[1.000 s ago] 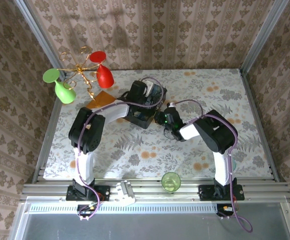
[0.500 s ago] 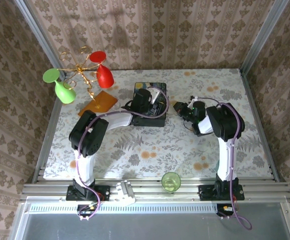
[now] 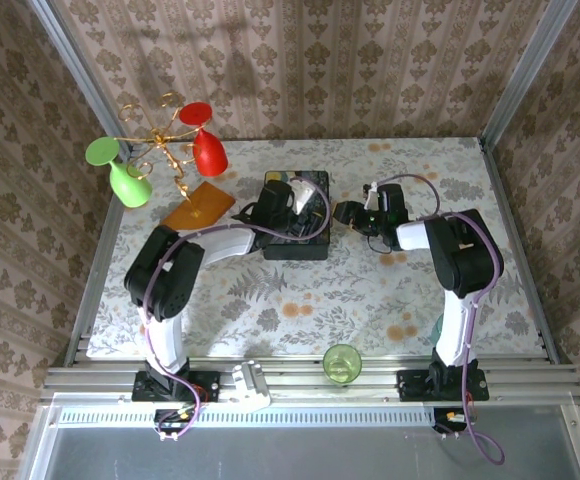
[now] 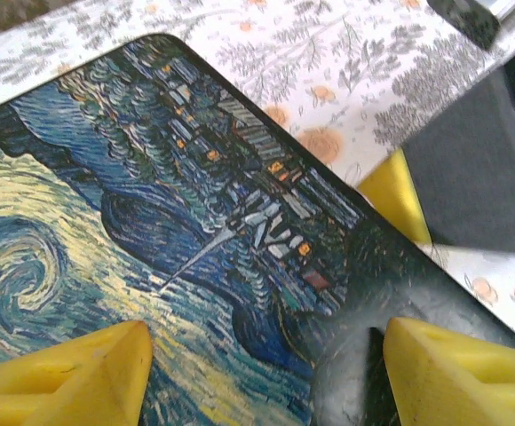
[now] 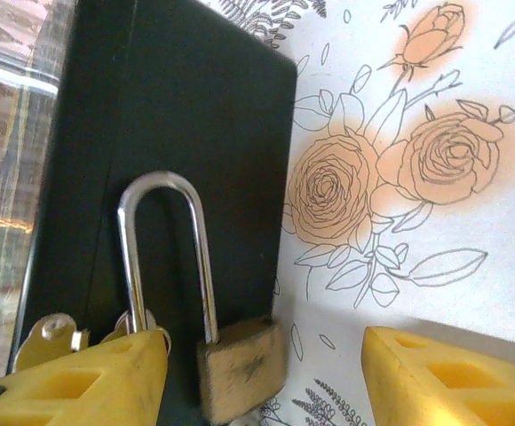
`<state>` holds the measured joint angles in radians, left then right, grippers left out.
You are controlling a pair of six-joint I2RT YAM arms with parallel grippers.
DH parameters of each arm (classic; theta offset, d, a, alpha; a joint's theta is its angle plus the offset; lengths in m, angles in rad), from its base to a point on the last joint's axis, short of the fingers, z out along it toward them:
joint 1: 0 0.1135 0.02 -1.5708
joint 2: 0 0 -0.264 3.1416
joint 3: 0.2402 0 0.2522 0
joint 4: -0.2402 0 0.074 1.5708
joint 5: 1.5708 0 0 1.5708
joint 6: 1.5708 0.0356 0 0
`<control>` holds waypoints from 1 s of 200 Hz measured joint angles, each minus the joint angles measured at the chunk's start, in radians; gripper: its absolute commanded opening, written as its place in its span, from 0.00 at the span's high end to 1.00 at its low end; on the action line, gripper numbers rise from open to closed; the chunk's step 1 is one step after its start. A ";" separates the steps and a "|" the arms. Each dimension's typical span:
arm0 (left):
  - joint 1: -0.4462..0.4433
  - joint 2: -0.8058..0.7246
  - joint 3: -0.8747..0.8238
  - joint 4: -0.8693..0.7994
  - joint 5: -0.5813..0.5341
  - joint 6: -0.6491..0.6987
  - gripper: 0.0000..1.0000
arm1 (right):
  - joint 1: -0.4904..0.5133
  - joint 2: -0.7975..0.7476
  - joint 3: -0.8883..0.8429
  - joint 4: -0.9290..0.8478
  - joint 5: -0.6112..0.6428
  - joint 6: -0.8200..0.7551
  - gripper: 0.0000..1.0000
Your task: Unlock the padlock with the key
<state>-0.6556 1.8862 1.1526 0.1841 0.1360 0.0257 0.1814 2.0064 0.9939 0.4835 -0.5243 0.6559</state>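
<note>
The brass padlock [image 5: 240, 368] hangs against the black side of the painted box [image 5: 178, 98]. Its silver shackle [image 5: 164, 257] has one leg in the body; the other leg passes through the box's silver clasp [image 5: 53, 333], clear of the body. My right gripper [image 5: 262, 382] is open, with the padlock between its yellow fingers, close to the left one and not pinched. From above, the right gripper [image 3: 348, 215] is at the right side of the box [image 3: 295, 245]. My left gripper [image 4: 262, 373] is open just over the painted lid [image 4: 151, 177]. The key is hidden.
A green cup [image 3: 342, 362] stands at the near edge. At the back left are a gold rack [image 3: 160, 140] with a red glass [image 3: 205, 148] and a green glass [image 3: 120, 178], and an orange card [image 3: 198, 205]. The flowered table [image 3: 390, 290] has free room in front.
The right gripper swung from the box's front corner round to its right side and opened. The box turned from skewed to square-on, and the left gripper stayed over it.
</note>
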 measured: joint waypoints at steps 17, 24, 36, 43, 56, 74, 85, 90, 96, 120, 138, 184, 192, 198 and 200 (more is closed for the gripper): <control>0.018 -0.020 0.002 -0.056 0.028 0.022 0.30 | -0.024 0.021 0.008 0.020 -0.063 0.010 0.39; 0.026 -0.028 0.001 -0.072 0.038 0.030 0.30 | -0.037 0.033 0.008 0.048 -0.093 0.034 0.39; 0.039 -0.042 -0.008 -0.085 0.056 0.040 0.30 | -0.058 0.065 0.008 0.126 -0.143 0.098 0.39; 0.046 -0.048 -0.013 -0.092 0.066 0.043 0.30 | -0.067 0.084 0.014 0.169 -0.172 0.134 0.39; 0.055 -0.056 -0.014 -0.106 0.081 0.042 0.29 | -0.072 0.120 0.044 0.213 -0.201 0.178 0.38; 0.061 -0.072 -0.016 -0.121 0.093 0.019 0.21 | -0.067 0.158 0.097 0.221 -0.208 0.221 0.39; 0.064 -0.092 -0.021 -0.144 0.093 -0.013 0.19 | -0.060 0.183 0.120 0.253 -0.217 0.262 0.38; 0.066 -0.104 -0.021 -0.161 0.093 -0.031 0.18 | -0.058 0.198 0.124 0.283 -0.222 0.291 0.37; 0.069 -0.117 -0.022 -0.181 0.093 -0.050 0.16 | -0.055 0.216 0.128 0.330 -0.230 0.325 0.37; 0.091 -0.150 -0.013 -0.268 0.083 -0.134 0.09 | -0.052 0.291 0.173 0.471 -0.264 0.428 0.34; 0.101 -0.150 0.018 -0.322 0.054 -0.182 0.08 | -0.048 0.338 0.209 0.551 -0.284 0.498 0.33; 0.113 -0.106 0.078 -0.366 -0.012 -0.262 0.07 | -0.048 0.381 0.201 0.680 -0.336 0.606 0.41; 0.110 -0.100 0.083 -0.363 -0.032 -0.266 0.07 | -0.048 0.382 0.189 0.697 -0.349 0.616 0.42; 0.107 -0.095 0.087 -0.360 -0.051 -0.266 0.07 | -0.047 0.382 0.180 0.710 -0.355 0.623 0.42; 0.106 -0.094 0.087 -0.360 -0.055 -0.266 0.07 | -0.047 0.382 0.177 0.715 -0.357 0.627 0.43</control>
<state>-0.5491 1.7920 1.2400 -0.1761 0.0811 -0.2405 0.1349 2.3886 1.1713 1.1988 -0.8814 1.2827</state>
